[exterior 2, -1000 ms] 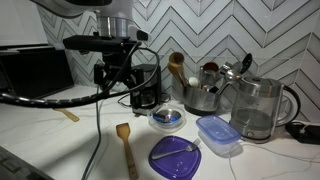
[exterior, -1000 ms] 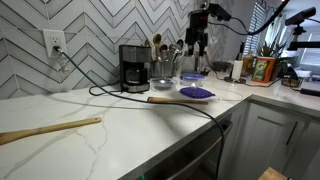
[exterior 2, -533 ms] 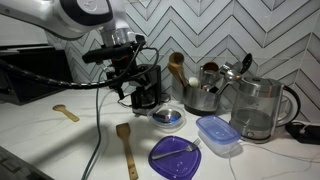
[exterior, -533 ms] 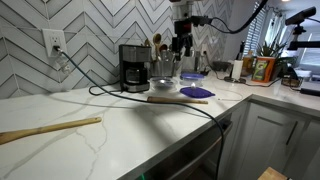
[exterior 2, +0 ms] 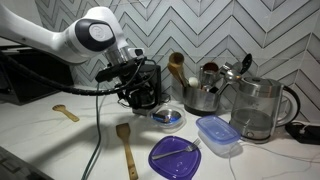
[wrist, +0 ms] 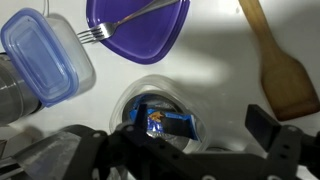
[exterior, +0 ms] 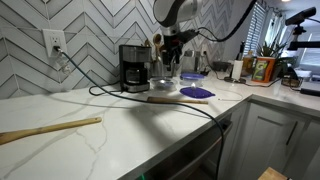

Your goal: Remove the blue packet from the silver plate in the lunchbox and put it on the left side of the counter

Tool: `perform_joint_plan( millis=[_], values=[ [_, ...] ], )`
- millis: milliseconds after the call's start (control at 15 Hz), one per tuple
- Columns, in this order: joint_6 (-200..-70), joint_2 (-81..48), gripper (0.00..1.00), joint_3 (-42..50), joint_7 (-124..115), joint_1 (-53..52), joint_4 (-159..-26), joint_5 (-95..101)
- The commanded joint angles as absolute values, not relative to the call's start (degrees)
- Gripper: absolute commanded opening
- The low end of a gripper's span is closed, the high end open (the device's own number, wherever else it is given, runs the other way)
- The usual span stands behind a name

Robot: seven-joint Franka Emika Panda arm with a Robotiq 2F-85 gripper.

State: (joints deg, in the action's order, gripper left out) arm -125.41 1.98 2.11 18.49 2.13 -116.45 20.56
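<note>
A purple plate [wrist: 140,25] carried a fork [wrist: 100,32] across it, and a clear box with a blue lid [wrist: 45,55] sat just beside the plate. A wooden spatula [wrist: 275,70] lay flat nearby. In an exterior view, a glass kettle [exterior 2: 255,108] stood beside a metal pot [exterior 2: 203,97] holding utensils. A black coffee maker [exterior: 134,67] stood against the tiled wall, to the side of a wall socket [exterior: 54,42], and a long wooden spoon [exterior: 50,129] lay well apart from it.

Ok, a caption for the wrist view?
Open gripper over blue packet in silver plate, fork on purple plate nearby.
</note>
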Motion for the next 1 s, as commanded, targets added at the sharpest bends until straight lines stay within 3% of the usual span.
perform_joint_plan(
  millis=[0,800,933],
  values=[
    [-129.16,0.46,1.00,2.04,16.78,2.10,-117.96,21.58],
    [-134.29,-2.39,1.00,1.72,14.38,1.93,-116.48,24.98],
    [-135.76,-3.41,0.93,1.82,12.57,1.95,-116.32,26.51]
  ],
)
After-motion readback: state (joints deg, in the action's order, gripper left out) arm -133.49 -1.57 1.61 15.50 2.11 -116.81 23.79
